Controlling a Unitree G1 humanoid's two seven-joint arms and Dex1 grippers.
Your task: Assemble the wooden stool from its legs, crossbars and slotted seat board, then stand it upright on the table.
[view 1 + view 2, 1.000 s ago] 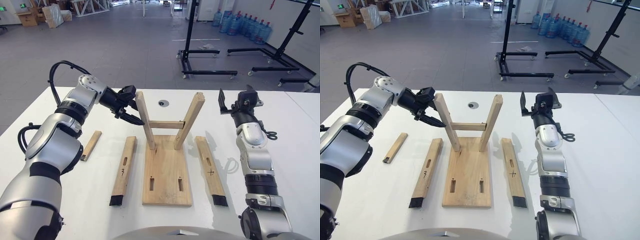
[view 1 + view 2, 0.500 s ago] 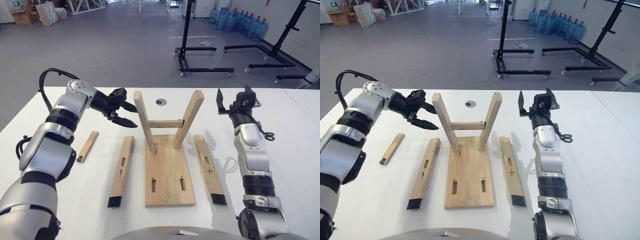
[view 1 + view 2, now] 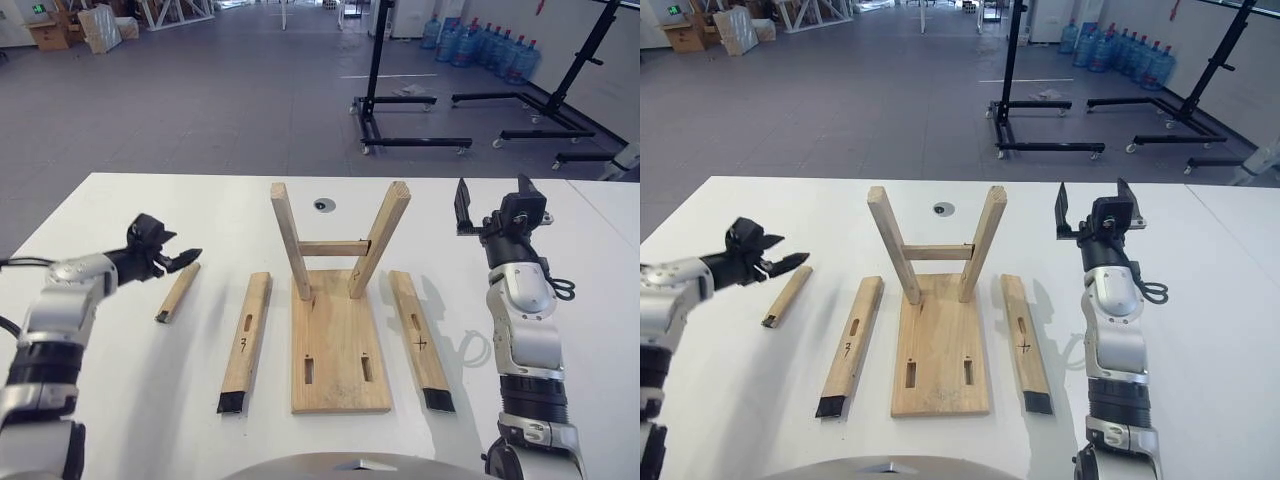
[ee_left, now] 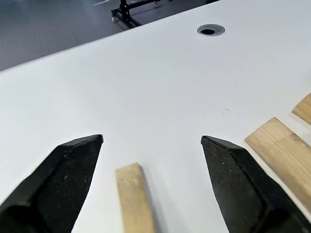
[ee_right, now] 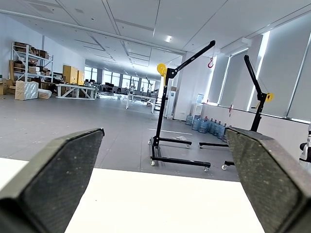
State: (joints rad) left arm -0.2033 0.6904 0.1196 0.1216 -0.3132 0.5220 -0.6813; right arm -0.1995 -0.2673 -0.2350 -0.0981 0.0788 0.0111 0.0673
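The slotted seat board (image 3: 340, 352) lies flat on the white table. Two legs joined by a crossbar (image 3: 333, 247) stand up from its far end, leaning apart. One loose leg (image 3: 246, 338) lies to the left of the board and another (image 3: 420, 338) to the right. A short crossbar (image 3: 178, 290) lies further left. My left gripper (image 3: 178, 254) hovers open just beyond that crossbar's far end (image 4: 133, 196), which shows between its fingers (image 4: 73, 162). My right gripper (image 3: 492, 192) is raised at the table's right, open and empty, pointing away over the far edge.
A round cable hole (image 3: 322, 205) sits in the table behind the standing legs. A thin cable loop (image 3: 468, 345) lies beside my right arm. Black wheeled stands (image 3: 415, 140) and water bottles (image 3: 480, 45) are on the floor beyond the table.
My left gripper has drawn back from the standing left leg and moved left and down to the short crossbar's far end. The right arm shifted slightly to the right.
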